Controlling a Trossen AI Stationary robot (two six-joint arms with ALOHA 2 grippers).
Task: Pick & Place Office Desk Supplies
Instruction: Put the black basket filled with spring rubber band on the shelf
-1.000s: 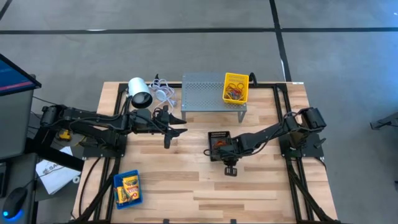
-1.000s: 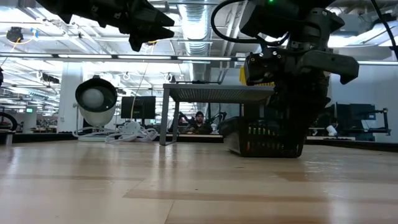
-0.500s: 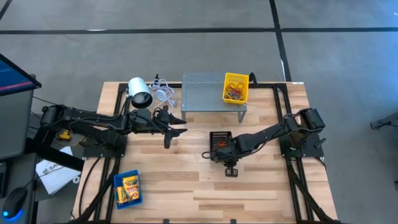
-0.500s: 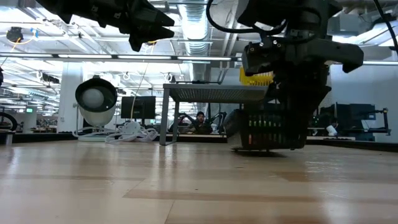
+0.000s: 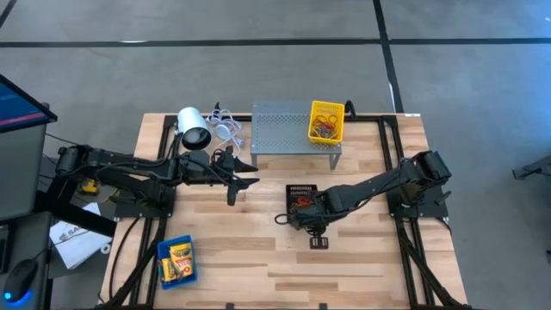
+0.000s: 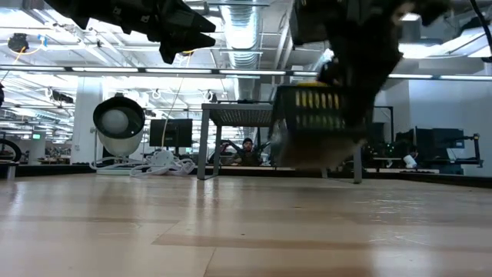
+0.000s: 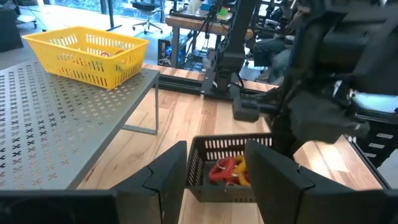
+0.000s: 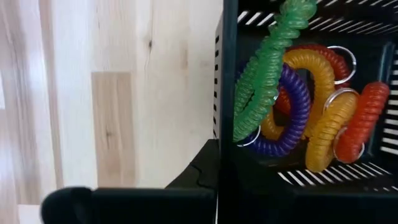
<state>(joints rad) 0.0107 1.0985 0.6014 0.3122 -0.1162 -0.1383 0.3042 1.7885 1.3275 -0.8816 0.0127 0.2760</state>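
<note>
Black bin [image 5: 300, 201] hangs just above the bench [image 5: 258, 258] near its middle, lifted clear in the low view [image 6: 311, 127], and we see the right gripper [image 5: 308, 215] clenched on its wall. In the right wrist view the dark fingers [image 8: 205, 168] pinch the bin's slotted side [image 8: 227, 74], and inside lie coiled loops [image 8: 298, 106] in green, purple, orange and red, some with small metal rings. The right arm [image 5: 387, 181] reaches in from the bench's right edge.

We see the left gripper [image 5: 245, 176] hovering above the bench left of the middle, its fingers [image 7: 168, 180] parted and holding nothing; the left wrist view looks between them onto the black bin [image 7: 230, 165] with red and orange loops in it. The left arm [image 5: 129, 168] stretches in from the left edge.

At the back edge stands a grey stand [image 5: 280, 127], and on its right end sits the yellow bin [image 5: 326, 120], also holding loops. Left of the stand, near the back left corner, lies a white cylinder [image 5: 193, 129] with its cable [image 5: 225, 127]. By the front left corner sits the blue bin [image 5: 176, 260] with yellow crayon boxes [image 5: 178, 255] in it. A person [image 6: 246, 151] shows far behind the bench in the low view.
</note>
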